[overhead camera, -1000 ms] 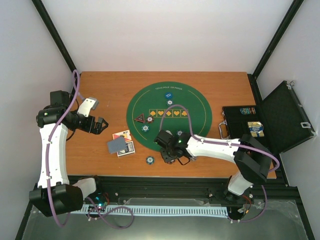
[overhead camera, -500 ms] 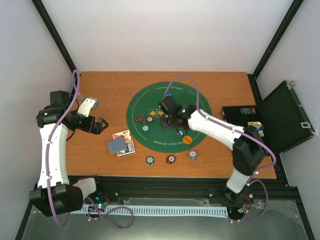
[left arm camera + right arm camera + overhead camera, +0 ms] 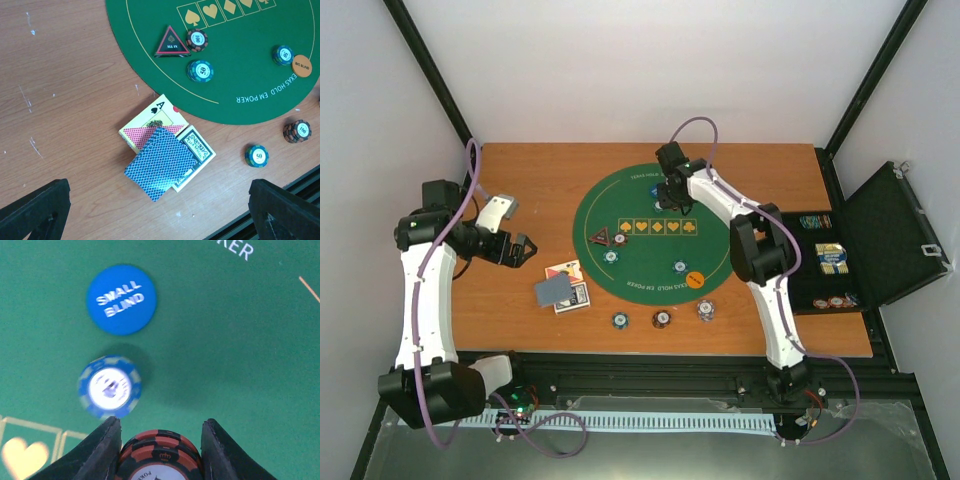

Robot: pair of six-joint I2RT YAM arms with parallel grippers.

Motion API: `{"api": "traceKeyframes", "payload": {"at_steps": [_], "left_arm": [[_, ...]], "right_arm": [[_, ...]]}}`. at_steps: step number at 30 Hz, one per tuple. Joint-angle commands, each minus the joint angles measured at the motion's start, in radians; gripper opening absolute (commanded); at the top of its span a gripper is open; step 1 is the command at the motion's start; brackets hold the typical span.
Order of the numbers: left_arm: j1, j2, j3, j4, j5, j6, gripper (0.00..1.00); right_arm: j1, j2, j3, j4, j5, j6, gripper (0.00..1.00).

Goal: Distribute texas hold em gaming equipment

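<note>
Left claw [image 3: 520, 249]: jaws spread wide, holding nothing, poised over bare wood at the left side of the bench [image 3: 520, 180]. Just right of it, off the mat, lies the card pile [image 3: 162, 162]: blue-backed cards on top of 2 card boxes, one with an ace pictured on it. Green mat [image 3: 620, 200]: on its left part the black-red triangular marker [image 3: 171, 41] sits just beside a brown 100 chip [image 3: 197, 39], with a teal 50 chip [image 3: 200, 70] near both. 3 stacks stand in a row on bare wood along the mat's near edge: teal stack [image 3: 619, 320], brown stack [image 3: 662, 319], grey-white stack [image 3: 706, 310]. On the mat's near right part the orange disc [image 3: 301, 65] lies just beside a small teal chip [image 3: 283, 54]. Right claw [image 3: 161, 437]: at the mat's far side, clamped on a held brown chip stack [image 3: 160, 460]; whether that stack rests on the felt cannot be told. A blue chip [image 3: 110, 386] and the blue disc [image 3: 121, 299] lie just ahead of it. Black case [image 3: 890, 230]: open at the bench's right end, chips and cards inside.
</note>
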Motion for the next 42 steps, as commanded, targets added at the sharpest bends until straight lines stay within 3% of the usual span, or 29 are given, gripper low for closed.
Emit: {"api": "traceKeyframes", "payload": {"at_steps": [1,8,21,24,27,38,40,42], "left_arm": [[0.006,0.017,0.019,0.009,0.006,0.020,1.00],[0.005,0.044,0.015,0.025,0.001,0.022,1.00],[0.005,0.055,0.021,0.033,0.014,0.015,1.00],[0.005,0.053,0.014,0.040,0.012,0.009,1.00],[0.005,0.051,0.003,0.048,0.016,0.005,1.00],[0.005,0.038,0.033,0.034,0.002,-0.004,1.00],[0.005,0.037,0.042,0.026,-0.005,-0.005,1.00],[0.006,0.029,0.047,0.020,-0.001,-0.004,1.00]], "right_arm": [[-0.036,0.100,0.138,-0.054,-0.030,-0.024,0.29],[-0.074,0.237,0.318,-0.081,-0.060,-0.024,0.28],[-0.082,0.312,0.355,-0.067,-0.101,0.000,0.30],[-0.082,0.321,0.376,-0.080,-0.096,-0.003,0.47],[-0.083,0.320,0.400,-0.100,-0.093,-0.007,0.56],[-0.082,0.141,0.419,-0.173,-0.055,-0.009,0.61],[-0.077,0.070,0.360,-0.179,-0.057,-0.004,0.63],[-0.062,-0.045,0.174,-0.126,-0.055,0.002,0.66]]}}
